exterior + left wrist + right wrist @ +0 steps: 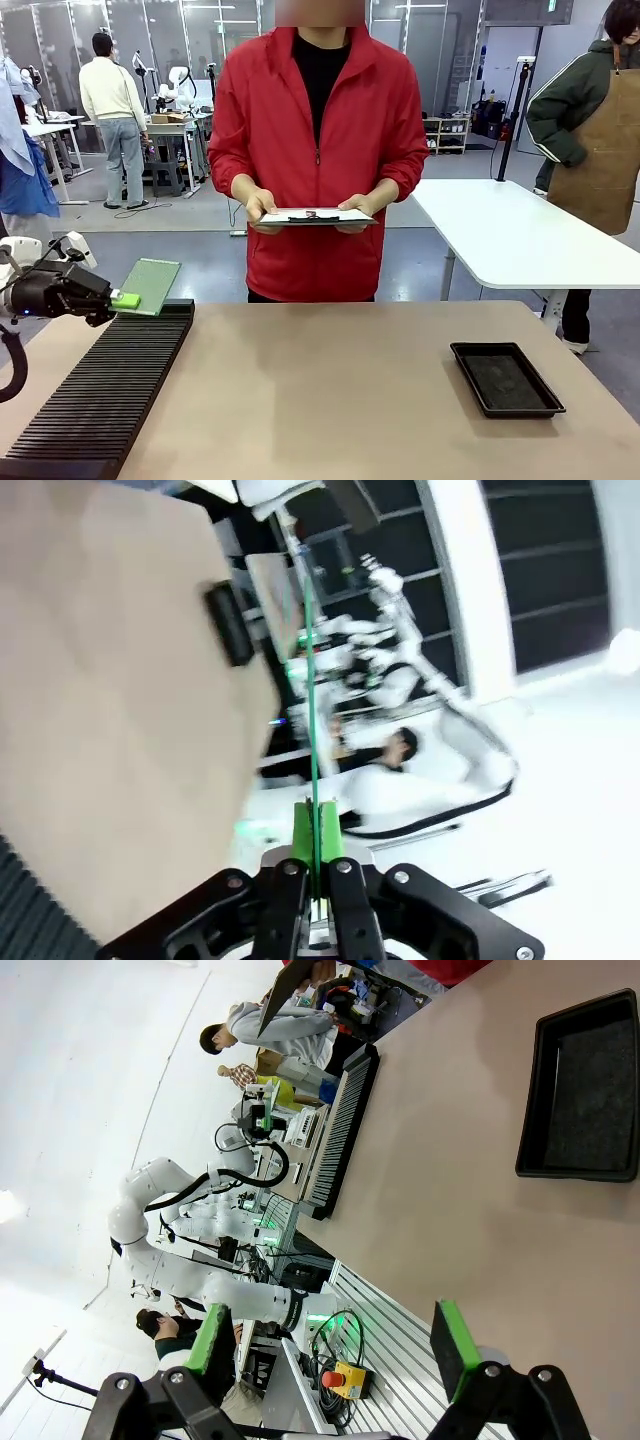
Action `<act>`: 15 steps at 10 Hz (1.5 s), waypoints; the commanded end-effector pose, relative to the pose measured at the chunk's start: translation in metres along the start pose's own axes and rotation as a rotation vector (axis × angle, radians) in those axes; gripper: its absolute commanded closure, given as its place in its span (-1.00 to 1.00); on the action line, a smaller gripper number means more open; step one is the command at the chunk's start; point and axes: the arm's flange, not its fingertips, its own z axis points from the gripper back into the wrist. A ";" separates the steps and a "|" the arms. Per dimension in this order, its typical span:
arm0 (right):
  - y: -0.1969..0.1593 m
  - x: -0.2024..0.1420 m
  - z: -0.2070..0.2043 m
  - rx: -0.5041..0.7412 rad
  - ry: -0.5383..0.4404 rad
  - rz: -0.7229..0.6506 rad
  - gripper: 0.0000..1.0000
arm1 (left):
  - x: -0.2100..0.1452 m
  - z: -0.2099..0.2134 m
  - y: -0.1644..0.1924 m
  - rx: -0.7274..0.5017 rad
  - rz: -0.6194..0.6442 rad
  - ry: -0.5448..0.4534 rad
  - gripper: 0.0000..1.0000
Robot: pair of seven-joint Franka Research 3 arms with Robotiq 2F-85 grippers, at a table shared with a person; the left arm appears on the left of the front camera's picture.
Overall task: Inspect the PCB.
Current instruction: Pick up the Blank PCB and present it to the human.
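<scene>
The PCB [151,285], a thin pale green board, is held up above the far end of the black slotted rack [100,395] at the table's left. My left gripper [124,300] is shut on the board's near edge. In the left wrist view the PCB [309,690] shows edge-on as a thin green line rising from between the green pads [303,832]. My right gripper [330,1345] is open, its green pads [452,1345] wide apart with nothing between them, held high off the table. The person across the table holds a clipboard [316,216] in both hands.
A shallow black tray [506,378] lies on the table's right side, also seen in the right wrist view as the tray [580,1085]. The long slotted rack [340,1120] runs along the left edge. A white table [520,235] stands behind at the right.
</scene>
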 end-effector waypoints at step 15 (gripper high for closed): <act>0.002 0.000 0.001 0.010 -0.005 0.005 -1.00 | 0.108 -0.050 0.027 0.011 0.301 -0.078 0.94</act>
